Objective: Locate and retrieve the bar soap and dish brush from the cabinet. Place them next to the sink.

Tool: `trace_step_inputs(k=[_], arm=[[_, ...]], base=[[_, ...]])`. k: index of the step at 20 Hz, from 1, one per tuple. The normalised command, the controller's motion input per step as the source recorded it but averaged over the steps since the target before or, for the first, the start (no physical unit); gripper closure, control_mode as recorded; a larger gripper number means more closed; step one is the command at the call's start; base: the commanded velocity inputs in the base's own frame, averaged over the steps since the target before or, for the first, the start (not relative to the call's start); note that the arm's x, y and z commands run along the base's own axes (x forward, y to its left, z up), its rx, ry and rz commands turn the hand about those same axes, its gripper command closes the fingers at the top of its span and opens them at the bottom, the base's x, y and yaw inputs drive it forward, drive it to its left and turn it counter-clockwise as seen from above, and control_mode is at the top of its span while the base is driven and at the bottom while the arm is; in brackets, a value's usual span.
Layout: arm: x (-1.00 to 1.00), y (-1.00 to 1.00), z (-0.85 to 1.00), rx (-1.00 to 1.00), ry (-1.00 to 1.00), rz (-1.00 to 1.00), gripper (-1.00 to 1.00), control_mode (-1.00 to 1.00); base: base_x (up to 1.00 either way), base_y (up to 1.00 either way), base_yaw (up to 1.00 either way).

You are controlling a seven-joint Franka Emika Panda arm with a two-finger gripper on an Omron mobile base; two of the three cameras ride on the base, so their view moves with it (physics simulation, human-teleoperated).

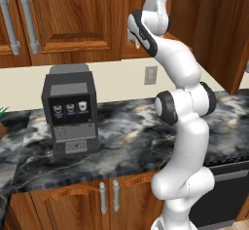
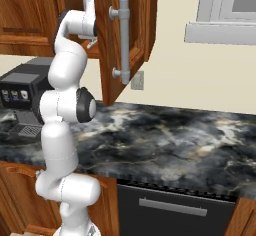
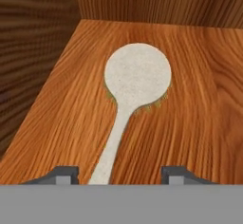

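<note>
1. The gripper (image 3: 122, 174) is partly open, one fingertip (image 3: 64, 174) on each side of the dish brush (image 3: 135, 83) handle, not visibly clamping it.
2. The brush lies flat on the cabinet (image 3: 199, 118) shelf, its round head ahead of the gripper.

A black coffee machine (image 1: 70, 112) stands on the dark marbled counter (image 1: 131, 136), well below the fingers and off to their left, with a wall outlet (image 1: 151, 75) on the cream wall to its right. A window sill (image 2: 220, 32) lies far to their right, a black dishwasher front (image 2: 172, 207) beneath the counter.
</note>
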Motion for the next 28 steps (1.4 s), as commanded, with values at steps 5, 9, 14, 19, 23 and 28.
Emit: trace_step_inputs(k=[5, 9, 14, 19, 23, 28], arm=[[0.00, 0.26, -0.11, -0.02, 0.00, 0.06, 1.00, -1.00], [0.00, 0.27, -0.13, -0.02, 0.00, 0.05, 1.00, -1.00], [-0.01, 0.16, -0.03, -0.02, 0.04, 0.01, 1.00, -1.00], [-0.12, 0.07, 0.33, -0.04, 0.00, 0.00, 1.00, -1.00], [-0.08, 0.03, 0.07, 0.00, 0.01, 0.00, 1.00, -1.00], [-0.29, 0.00, 0.12, 0.00, -0.09, -0.01, 1.00, -1.00]], base=[[0.00, 0.00, 0.00], [0.00, 0.00, 0.00], [0.00, 0.00, 0.00], [0.00, 0.00, 0.00], [0.00, 0.00, 0.00], [0.00, 0.00, 0.00]])
